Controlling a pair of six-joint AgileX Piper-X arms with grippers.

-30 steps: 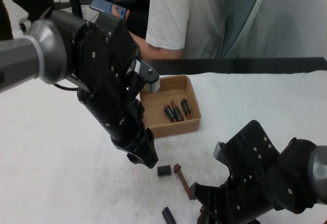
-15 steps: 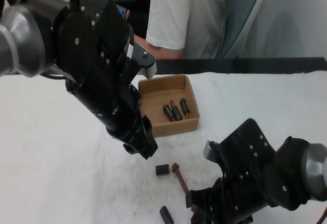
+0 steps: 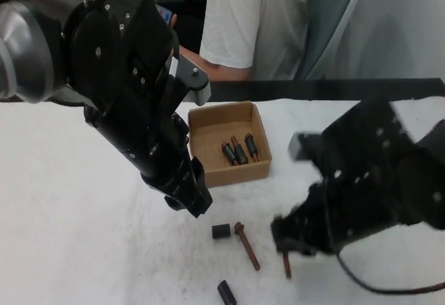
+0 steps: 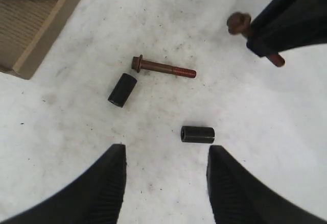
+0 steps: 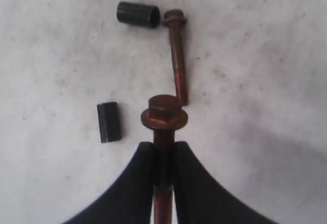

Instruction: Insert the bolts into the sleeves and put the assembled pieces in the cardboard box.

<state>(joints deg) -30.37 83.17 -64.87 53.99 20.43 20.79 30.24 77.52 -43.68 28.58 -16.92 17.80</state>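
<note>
Right gripper (image 5: 163, 150) clamped on a bolt (image 5: 164, 116); left gripper (image 4: 166, 157) spread wide above a sleeve (image 4: 197, 133); bolt could swivel in that narrow pinch.

The cardboard box (image 3: 236, 173) sits on the bench (image 3: 69, 249) toward its far edge, 3 assembled pieces (image 3: 238, 152) inside. Before it lie 1 sleeve (image 3: 221, 232) and 1 bolt (image 3: 247, 246), just beside each other. Another sleeve (image 3: 227, 292) lies by the near edge.
</note>
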